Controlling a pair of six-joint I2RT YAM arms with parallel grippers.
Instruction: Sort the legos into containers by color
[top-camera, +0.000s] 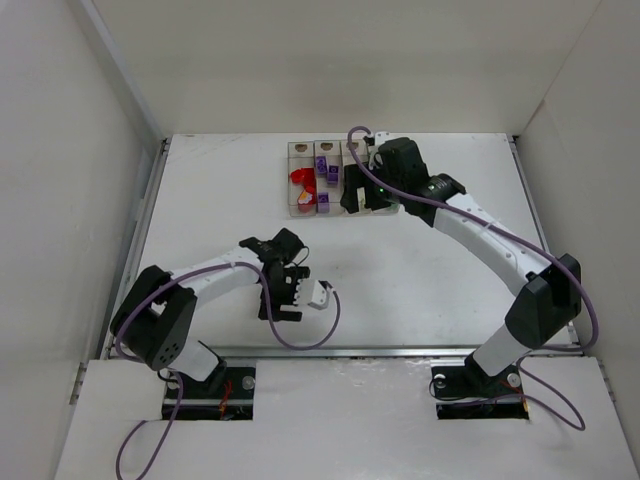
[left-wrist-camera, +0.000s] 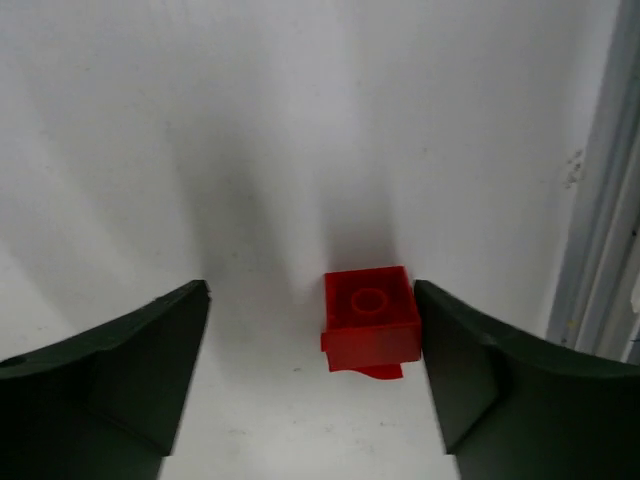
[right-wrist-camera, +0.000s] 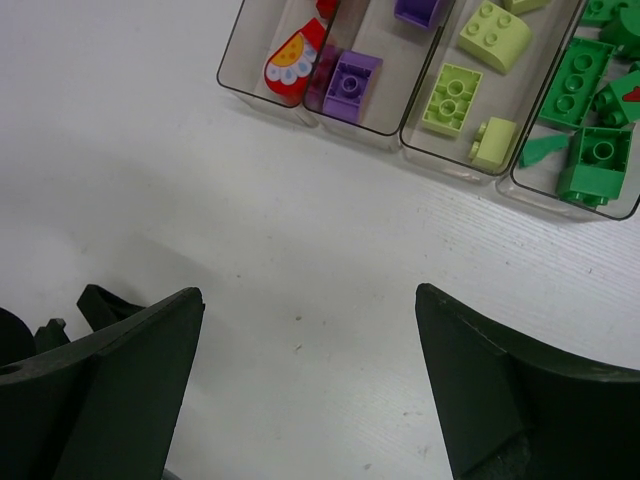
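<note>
Near the front of the table (top-camera: 420, 290), our left gripper (top-camera: 284, 296) hangs low with its jaws wide apart. A red brick (left-wrist-camera: 370, 316) lies on the table between them, close against one finger (left-wrist-camera: 470, 370); we cannot tell if it touches. We judge picking up this brick to be the step in hand. Next we would centre on it, close, lift, and carry it to the bins (right-wrist-camera: 448, 160) well across the table, into the end bin holding the red piece (right-wrist-camera: 289, 58). Our right gripper (right-wrist-camera: 310, 300) hovers just before the bins, jaws apart and empty. Purple, yellow-green and green bricks (right-wrist-camera: 452, 98) lie in the other three bins, so sorting looks almost done.
</note>
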